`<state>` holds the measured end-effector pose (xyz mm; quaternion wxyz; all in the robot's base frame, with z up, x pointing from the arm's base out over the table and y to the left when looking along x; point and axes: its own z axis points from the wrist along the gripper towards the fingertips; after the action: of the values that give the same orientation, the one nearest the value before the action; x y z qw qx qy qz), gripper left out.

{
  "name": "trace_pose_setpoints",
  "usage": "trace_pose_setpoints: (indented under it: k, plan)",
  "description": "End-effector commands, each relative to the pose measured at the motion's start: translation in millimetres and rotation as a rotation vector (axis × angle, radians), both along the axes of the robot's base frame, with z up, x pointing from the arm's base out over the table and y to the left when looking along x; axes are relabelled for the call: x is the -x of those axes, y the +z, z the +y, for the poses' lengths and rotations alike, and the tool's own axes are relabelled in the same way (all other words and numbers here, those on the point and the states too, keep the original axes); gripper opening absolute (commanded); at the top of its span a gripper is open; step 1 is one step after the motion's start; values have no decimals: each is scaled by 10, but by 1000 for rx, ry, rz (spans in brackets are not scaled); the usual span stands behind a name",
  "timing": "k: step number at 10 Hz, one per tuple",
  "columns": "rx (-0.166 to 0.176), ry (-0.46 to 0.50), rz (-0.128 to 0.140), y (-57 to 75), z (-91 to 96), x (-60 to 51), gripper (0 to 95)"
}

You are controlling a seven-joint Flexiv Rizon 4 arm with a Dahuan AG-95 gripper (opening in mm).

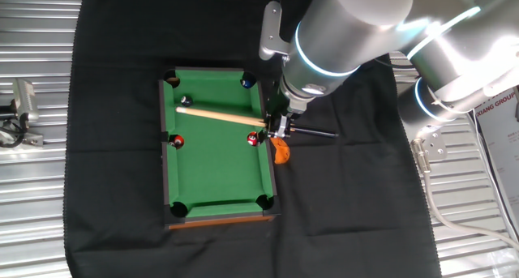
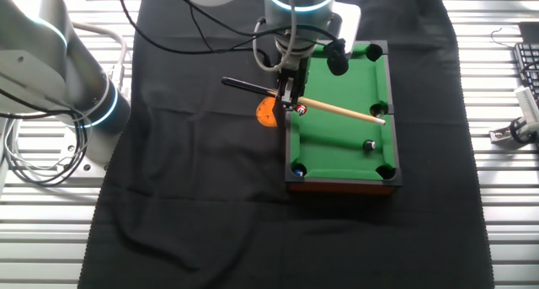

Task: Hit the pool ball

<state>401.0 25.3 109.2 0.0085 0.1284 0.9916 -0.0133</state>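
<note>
pool ball point(image 1: 186, 101), tiny, black and glossy with a pale spot, sits on the green felt near the far-left corner of the miniature pool table point(image 1: 217, 214) in one fixed view; in the other fixed view it lies at point(image 2: 369, 144), close to the right rail. it is just beside the cue's tip, and whether they touch cannot be told.

the claw point(image 1: 276, 124) hangs at the table's long rail, pointing straight down from a thick, smooth silver wrist ringed with a pale blue light band. its dark fingers are pinched on the middle of the wooden cue stick point(image 1: 220, 115), a thin, pale, tapering rod that lies nearly level across the felt toward the black ball. the arm's upper links are bulky polished cylinders bending in from the table's side.

just by the claw a red ball point(image 1: 253, 139) rests against the rail at a side pocket, and a second red ball point(image 1: 178, 141) sits at the opposite side pocket. a dark blue ball point(image 1: 247, 83) lies in a corner pocket. outside the rail, an orange piece point(image 1: 280, 151) rests on the wrinkled black cloth point(image 1: 113, 189) that covers the ribbed metal counter point(image 1: 32, 197). the table has dark rails and a brown wooden base edge.
</note>
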Motion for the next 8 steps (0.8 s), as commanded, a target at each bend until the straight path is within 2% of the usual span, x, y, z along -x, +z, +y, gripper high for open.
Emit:
trace_pose_setpoints:
  k: [1,8]
  plan:
    - [-2,0,2,17,-35,20,0]
    - [-3,0,2,47,-124,73,0]
